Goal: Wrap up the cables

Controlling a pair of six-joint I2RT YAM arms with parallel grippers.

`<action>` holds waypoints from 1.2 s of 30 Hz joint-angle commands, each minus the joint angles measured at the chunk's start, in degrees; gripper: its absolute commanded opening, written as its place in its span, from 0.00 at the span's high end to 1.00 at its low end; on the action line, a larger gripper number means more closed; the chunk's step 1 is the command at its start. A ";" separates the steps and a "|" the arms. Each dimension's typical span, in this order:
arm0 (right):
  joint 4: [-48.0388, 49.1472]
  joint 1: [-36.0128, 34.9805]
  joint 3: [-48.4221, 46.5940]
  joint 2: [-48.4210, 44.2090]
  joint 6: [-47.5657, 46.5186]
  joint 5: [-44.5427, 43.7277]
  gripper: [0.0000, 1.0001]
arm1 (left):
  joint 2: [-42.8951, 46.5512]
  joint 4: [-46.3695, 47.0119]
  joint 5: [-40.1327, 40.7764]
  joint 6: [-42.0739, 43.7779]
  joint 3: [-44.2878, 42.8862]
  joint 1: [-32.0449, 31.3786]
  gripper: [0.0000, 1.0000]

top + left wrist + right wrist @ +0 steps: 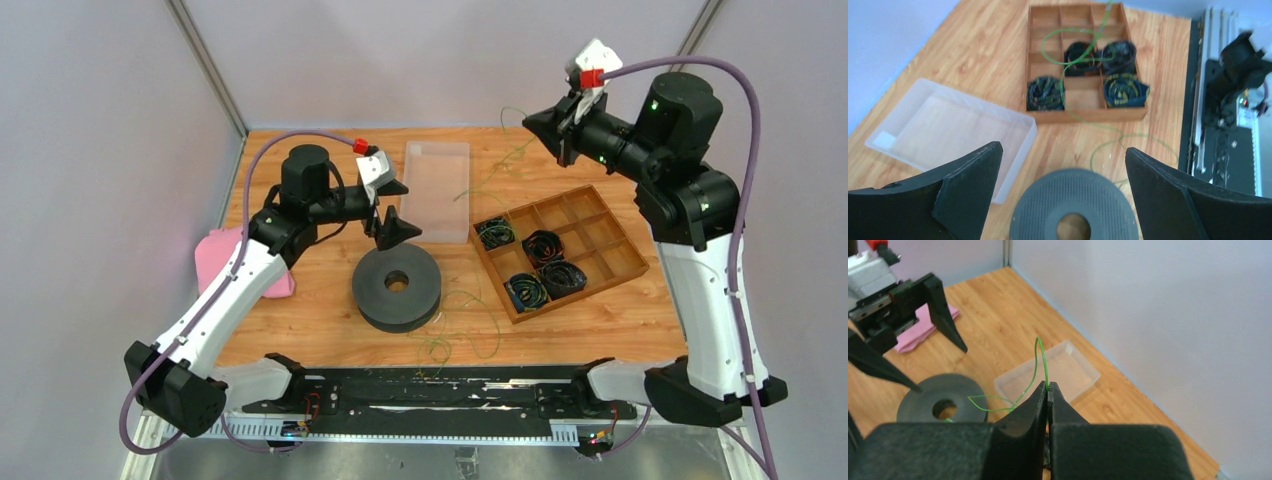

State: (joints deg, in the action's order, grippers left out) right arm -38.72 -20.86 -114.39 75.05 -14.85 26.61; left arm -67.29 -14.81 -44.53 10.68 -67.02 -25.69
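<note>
While the left gripper (1062, 148) hangs spread wide over the black disc (1073, 210), the right gripper (1048, 387) pinches a green cable (1038, 341) high above the table's (620, 320) far edge, slack trailing toward the near edge.

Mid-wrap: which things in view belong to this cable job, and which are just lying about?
Job: green cable, pinched in the right gripper's shut jaws; left gripper, jaws open by the black disc; probably the wooden tray of coiled bundles.
Lying about: pink cloth; clear plastic tray.
</note>
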 commanded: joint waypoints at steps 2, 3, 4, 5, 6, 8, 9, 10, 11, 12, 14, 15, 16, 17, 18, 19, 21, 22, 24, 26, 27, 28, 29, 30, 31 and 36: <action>-3.68 0.38 12.03 -3.57 -4.53 3.91 0.99 | -0.04 -20.99 3.04 19.09 0.85 -0.27 0.01; -3.99 0.38 14.13 -4.46 -5.20 3.81 1.00 | -0.19 -25.30 3.73 23.22 1.07 -0.36 0.01; -3.97 0.38 16.44 -5.25 -5.70 3.80 0.99 | -0.06 -28.06 4.82 26.54 1.92 -0.68 0.00; -3.92 0.38 18.59 -5.96 -5.85 4.09 0.99 | 0.33 -29.63 6.73 28.76 3.19 -1.46 0.00; -3.93 0.38 20.31 -6.59 -5.91 4.47 0.99 | 0.88 -30.81 8.63 31.44 4.78 -2.12 0.01; -3.78 0.38 23.65 -7.24 -5.69 5.24 0.99 | 2.08 -31.70 12.08 35.85 8.20 -4.93 0.02; -3.58 0.38 24.85 -7.34 -5.52 5.36 0.99 | 2.41 -31.97 13.29 37.74 9.58 -6.19 0.02; -3.42 0.38 25.98 -7.36 -5.42 5.34 0.99 | 2.54 -32.15 14.33 39.27 10.64 -7.26 0.02; -3.32 0.38 26.84 -7.37 -5.33 5.30 0.99 | 2.40 -32.71 15.15 41.31 11.57 -8.28 0.02; -3.15 0.38 27.72 -7.29 -5.24 5.10 0.99 | 2.11 -33.59 15.75 42.93 11.91 -9.03 0.02; -2.88 0.34 28.96 -7.28 -5.03 5.07 0.99 | 1.13 -35.18 17.15 44.71 12.09 -10.06 0.02; -2.65 0.38 29.60 -7.40 -4.91 5.13 0.99 | 0.56 -36.15 17.74 45.23 12.09 -10.48 0.02; -2.48 0.38 30.06 -7.47 -4.85 5.21 0.99 | -0.08 -36.62 18.24 45.56 12.28 -10.93 0.02; -2.20 0.38 30.65 -7.69 -4.69 5.32 0.99 | -0.74 -36.85 18.82 45.90 12.46 -11.39 0.02; -2.01 0.41 30.83 -7.78 -4.60 5.34 1.00 | -1.42 -36.87 19.39 46.16 12.79 -11.80 0.02; -1.86 0.39 30.95 -7.87 -4.54 5.37 0.99 | -2.13 -36.92 19.97 46.40 13.06 -12.40 0.02; -1.75 0.38 31.02 -7.98 -4.42 5.73 0.99 | -3.72 -36.79 20.98 46.39 13.27 -13.74 0.02; -1.67 0.46 31.06 -8.02 -4.34 5.80 0.99 | -4.61 -36.79 21.43 46.22 13.13 -14.19 0.02; -1.48 0.43 31.15 -8.15 -4.17 6.05 0.99 | -6.49 -36.72 21.94 45.58 12.58 -14.91 0.02; -1.32 0.41 31.37 -8.25 -4.12 6.54 0.99 | -8.15 -36.70 22.55 45.18 11.87 -15.60 0.02; -1.27 0.43 31.41 -8.23 -4.01 6.72 0.99 | -8.92 -36.70 22.89 45.00 11.64 -15.99 0.02; -1.15 0.42 31.56 -8.25 -4.00 6.86 0.99 | -9.90 -36.51 23.29 44.66 11.39 -16.38 0.02; -1.08 0.44 31.67 -8.37 -3.96 6.98 0.99 | -10.57 -36.13 23.80 44.13 11.24 -16.83 0.02; -1.03 0.47 31.90 -8.38 -3.92 7.06 0.99 | -11.03 -35.63 24.28 43.79 11.26 -17.17 0.02; -0.91 0.47 32.11 -8.58 -3.82 7.10 0.99 | -11.31 -35.16 24.69 43.69 11.41 -17.54 0.02; -0.50 0.46 32.89 -9.50 -3.88 7.01 0.99 | -12.78 -33.89 25.44 42.86 11.61 -19.12 0.02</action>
State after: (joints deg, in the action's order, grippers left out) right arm -40.14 -20.86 -82.48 66.96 -19.27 32.60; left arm -78.91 -49.69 -20.36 54.41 -54.54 -43.33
